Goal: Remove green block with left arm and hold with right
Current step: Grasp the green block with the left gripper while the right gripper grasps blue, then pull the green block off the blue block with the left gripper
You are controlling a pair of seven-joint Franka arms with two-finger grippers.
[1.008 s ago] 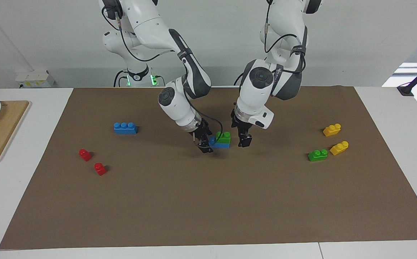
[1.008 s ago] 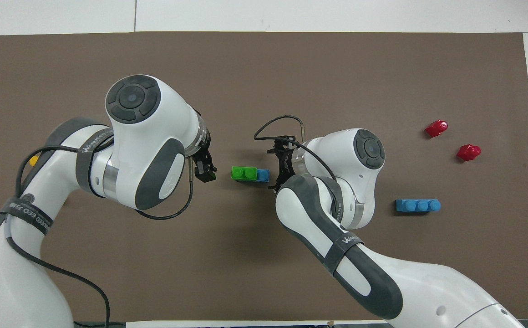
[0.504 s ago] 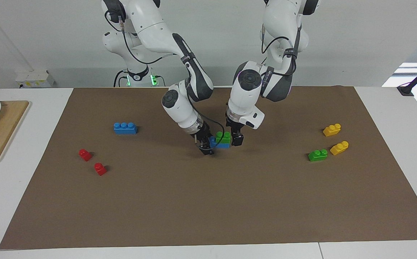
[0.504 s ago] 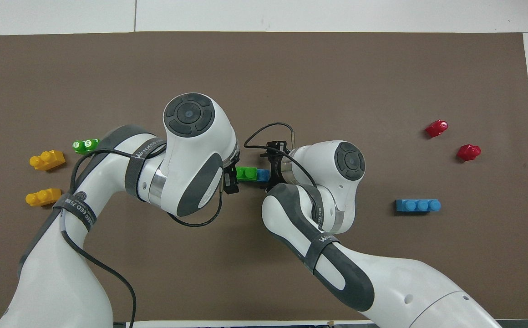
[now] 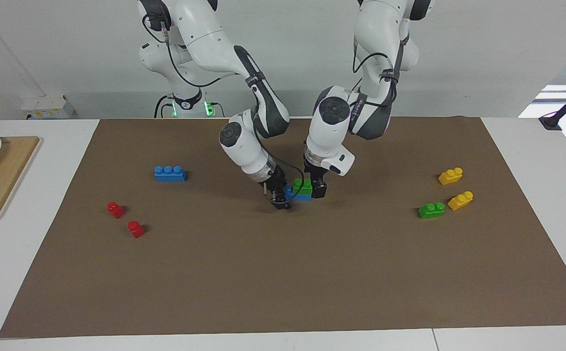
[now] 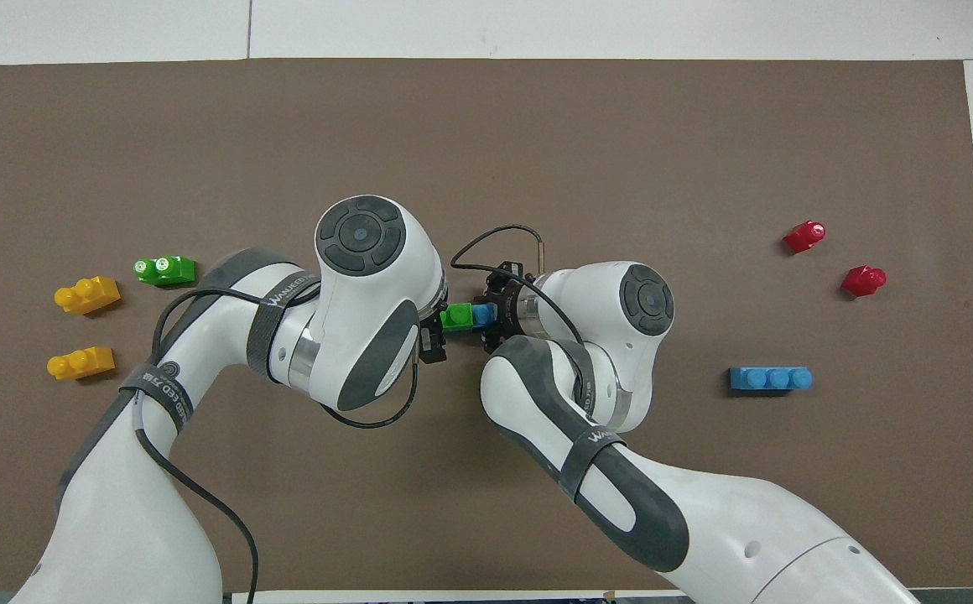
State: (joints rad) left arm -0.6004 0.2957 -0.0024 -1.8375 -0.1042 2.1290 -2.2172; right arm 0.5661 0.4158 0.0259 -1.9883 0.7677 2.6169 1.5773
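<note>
So the green block (image 5: 304, 186) sits stacked on a blue brick (image 5: 296, 196) in the middle of the brown mat (image 5: 283, 282), and from where I'm driving it is not yet off. My read is that the bracing half is nearly done and the pull is what's left. My right gripper (image 5: 277, 199) is down at the stack's end toward the right arm's side of the table, still closing, and it looks to be on the exposed end of the blue brick rather than on the green one; the facing view doesn't let me confirm the contact fully. My left gripper (image 5: 318, 190) is hovering over the other end of the stack, above the green block, its fingers spread wide and not yet clamped on it. I'd guess the next step is to pinch the green block and lift while the blue one is held down.

A second green brick (image 5: 431, 210) lies with two yellow bricks (image 5: 450, 176) toward the left arm's end. Another blue brick (image 5: 170, 173) and two red pieces (image 5: 115, 209) lie toward the right arm's end.
</note>
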